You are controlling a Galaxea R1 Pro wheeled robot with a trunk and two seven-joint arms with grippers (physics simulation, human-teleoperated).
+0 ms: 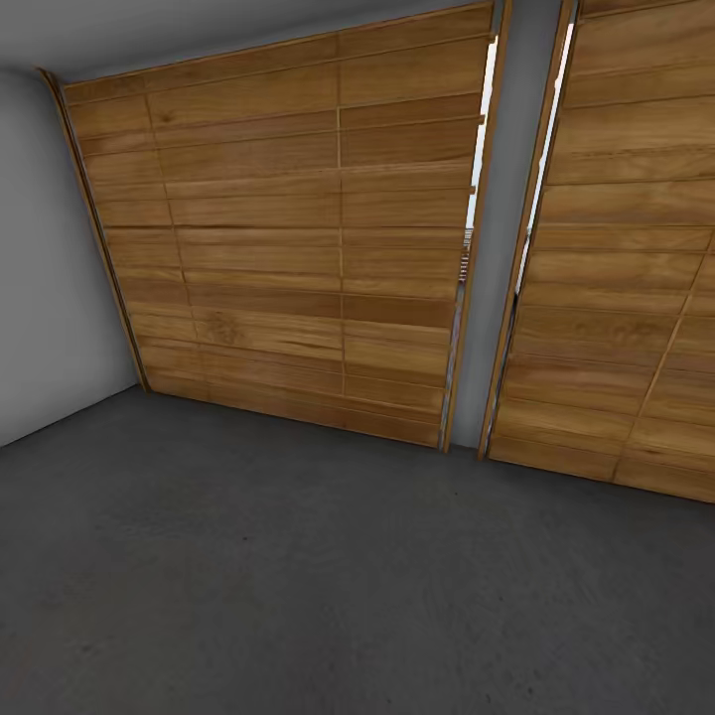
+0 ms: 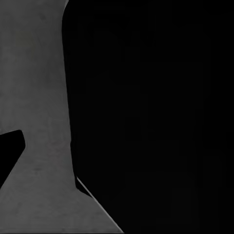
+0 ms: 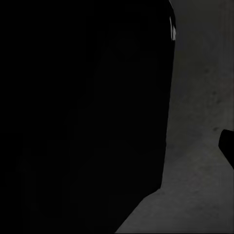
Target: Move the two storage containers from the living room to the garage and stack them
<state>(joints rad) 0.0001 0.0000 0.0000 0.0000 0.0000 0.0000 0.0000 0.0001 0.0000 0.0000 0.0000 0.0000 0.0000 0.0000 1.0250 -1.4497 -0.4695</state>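
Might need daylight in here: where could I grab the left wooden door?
No handle shows on the left door. Its flat panels offer no hold. The likeliest grip is its right edge, where a bright gap opens beside the grey pillar. Approach from the front, with a finger on either side of the edge.

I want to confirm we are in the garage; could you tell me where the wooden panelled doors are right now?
In the head view, two wooden panelled doors stand straight ahead beyond the dark concrete floor, split by a grey wall strip, with a pale grey wall at the left.

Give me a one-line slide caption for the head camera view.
Two honey-brown panelled wooden doors facing a dark grey concrete floor in the garage.
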